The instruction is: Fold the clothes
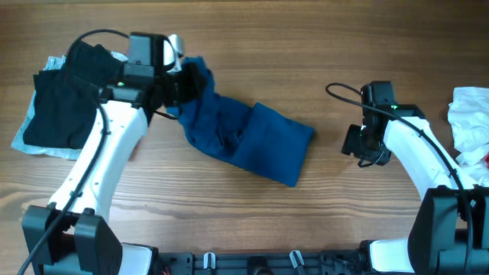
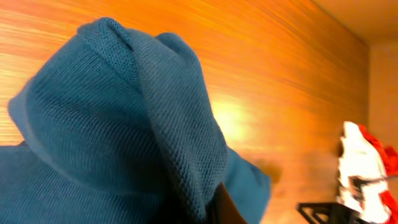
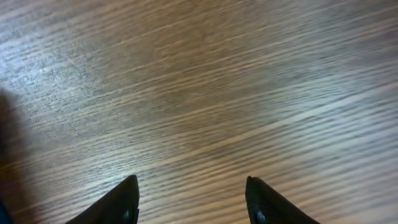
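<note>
The big blue cloth [image 1: 256,141] lay in the middle of the table [image 1: 306,53]. It was soft and plain, with no picture on it, and bunched into a long lump. The left gripper [image 1: 183,85] was pinched tight on its top left end. The right gripper [image 3: 189,199] stood partly wide over bare wood and held nothing.

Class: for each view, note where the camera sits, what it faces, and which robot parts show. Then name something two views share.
Overhead: above the table, looking straight down; both arms, left gripper and right gripper show.
Left wrist: on the left arm, facing the bunched blue garment; a dark finger edge shows.
Right wrist: on the right arm, facing bare table; two spread fingertips show.
Shared: overhead and left wrist both show the blue garment and white-and-red garment.
</note>
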Robot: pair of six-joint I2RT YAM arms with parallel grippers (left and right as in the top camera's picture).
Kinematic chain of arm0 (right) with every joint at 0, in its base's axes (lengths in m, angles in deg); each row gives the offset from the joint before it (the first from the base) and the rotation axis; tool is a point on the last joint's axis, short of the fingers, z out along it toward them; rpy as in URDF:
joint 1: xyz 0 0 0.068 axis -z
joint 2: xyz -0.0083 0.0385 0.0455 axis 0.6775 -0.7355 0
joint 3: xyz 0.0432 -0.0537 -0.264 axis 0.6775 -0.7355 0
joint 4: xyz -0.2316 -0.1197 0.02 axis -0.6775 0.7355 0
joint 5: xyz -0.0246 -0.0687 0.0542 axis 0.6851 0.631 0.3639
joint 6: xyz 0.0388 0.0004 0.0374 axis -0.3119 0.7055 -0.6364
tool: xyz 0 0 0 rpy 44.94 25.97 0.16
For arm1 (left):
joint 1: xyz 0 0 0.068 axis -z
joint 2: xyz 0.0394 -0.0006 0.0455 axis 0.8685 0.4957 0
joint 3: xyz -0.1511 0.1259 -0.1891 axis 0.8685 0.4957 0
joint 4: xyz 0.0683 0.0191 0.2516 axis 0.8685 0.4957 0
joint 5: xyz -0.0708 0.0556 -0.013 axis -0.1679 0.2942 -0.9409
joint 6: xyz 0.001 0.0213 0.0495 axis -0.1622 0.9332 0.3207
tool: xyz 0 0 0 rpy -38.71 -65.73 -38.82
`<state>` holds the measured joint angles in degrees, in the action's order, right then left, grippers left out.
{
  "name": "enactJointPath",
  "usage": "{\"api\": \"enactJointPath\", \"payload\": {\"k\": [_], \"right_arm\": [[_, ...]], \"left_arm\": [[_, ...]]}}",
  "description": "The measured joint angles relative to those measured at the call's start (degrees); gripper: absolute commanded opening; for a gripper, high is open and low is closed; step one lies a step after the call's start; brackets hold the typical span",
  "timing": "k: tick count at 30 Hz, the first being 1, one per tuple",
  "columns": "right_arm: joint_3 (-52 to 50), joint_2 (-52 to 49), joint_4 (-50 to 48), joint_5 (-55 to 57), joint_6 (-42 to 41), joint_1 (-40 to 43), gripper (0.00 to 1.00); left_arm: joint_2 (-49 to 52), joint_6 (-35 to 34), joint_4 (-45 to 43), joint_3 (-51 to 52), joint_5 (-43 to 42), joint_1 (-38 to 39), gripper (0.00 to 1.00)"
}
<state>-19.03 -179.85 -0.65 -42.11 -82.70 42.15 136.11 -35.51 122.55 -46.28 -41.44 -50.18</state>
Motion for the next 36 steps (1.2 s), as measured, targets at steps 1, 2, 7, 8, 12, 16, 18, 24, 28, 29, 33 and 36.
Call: {"api": "enactJointPath", "payload": {"k": [1,2,7,8,12,16,18,24,28,29,33,36], "right_arm": [[-0.42,0.00,-0.50,-0.46,0.26,-0.02,0.55],[-1.22,0.00,-1.44,-1.22,0.66,-0.13,0.56],[-3.76,0.00,-4.17,-3.82,1.07,-2.75,0.55],[-3.80,0.00,-4.59,-4.39,1.07,-3.87,0.55],[-3.80,0.00,-6.29,-5.42,0.26,-7.87,0.55],[-3.80,0.00,-7.48,-6.32,-1.22,-10.08,0.56],[-3.80,-0.02,-7.85,-6.34,-1.70,-10.91,0.55],[-3.80,-3.82,-9.97,-8.02,-3.15,-14.05,0.55],[-3.76,-5.16,-10.71,-8.63,-4.31,-15.63,0.55],[-3.74,-5.16,-10.75,-8.63,-4.48,-15.72,0.55],[-3.74,-5.16,-10.80,-8.66,-4.90,-15.72,0.55],[-3.74,-5.16,-10.82,-8.66,-5.14,-15.72,0.55]], "left_arm": [[-0.28,-0.42,-0.04,0.00,-0.17,1.57,0.04],[-0.39,-0.98,-0.17,0.00,-0.28,2.86,0.04],[-0.39,-3.10,-1.92,0.00,-0.81,6.25,0.04],[-0.44,-3.34,-2.29,0.00,-0.85,6.67,0.04],[-1.27,-4.44,-3.23,0.00,-0.83,8.31,0.04],[-1.90,-4.81,-3.45,0.00,-0.87,11.06,0.05],[-1.90,-4.85,-3.43,0.00,-0.85,12.41,0.05],[-1.90,-4.85,-3.37,0.00,-0.79,16.33,0.06],[-1.90,-4.87,-2.12,0.00,1.09,19.76,0.06],[-1.90,-4.87,-1.57,0.00,2.38,20.76,0.06],[-1.90,-5.05,-0.52,0.00,6.49,24.30,0.08],[-1.90,-5.22,-0.35,0.00,9.49,27.21,0.12]]}}
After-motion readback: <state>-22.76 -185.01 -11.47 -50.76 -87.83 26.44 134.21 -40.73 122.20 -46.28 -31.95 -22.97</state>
